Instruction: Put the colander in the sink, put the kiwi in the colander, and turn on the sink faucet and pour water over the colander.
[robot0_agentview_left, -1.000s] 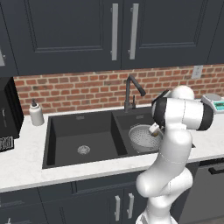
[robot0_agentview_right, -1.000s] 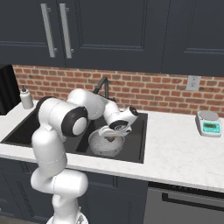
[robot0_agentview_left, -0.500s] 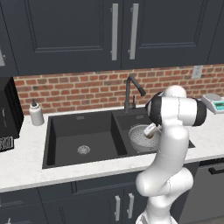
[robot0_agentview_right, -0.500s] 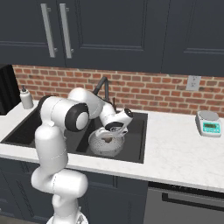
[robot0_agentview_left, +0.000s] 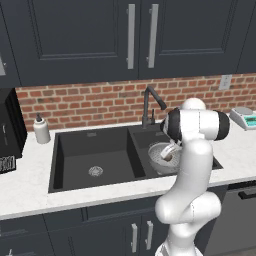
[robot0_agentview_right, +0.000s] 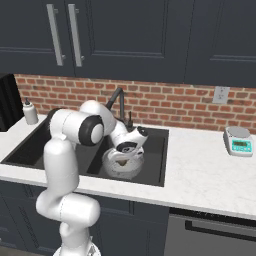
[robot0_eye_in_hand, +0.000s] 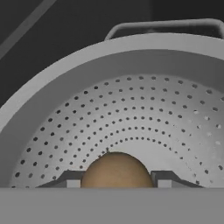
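No writing can be read anywhere. The black sink (robot0_agentview_left: 95, 150) holds the colander (robot0_agentview_right: 121, 165) in its right basin, below the faucet (robot0_agentview_left: 149, 104). The arm bends down from the counter edge, its hand inside the colander. There the gripper (robot0_eye_in_hand: 116, 180) clasps the brown kiwi (robot0_eye_in_hand: 116, 171) between its fingers (robot0_eye_in_hand: 164, 178), low over the perforated bottom.

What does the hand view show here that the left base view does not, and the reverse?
Hand view alone: the brown kiwi between the two fingertips, low inside the perforated bowl, with the gripper shut on it.
Left base view alone: the sink faucet, the sink's left basin with its drain, the soap bottle and the scale.
Both: the colander sitting in the right basin.
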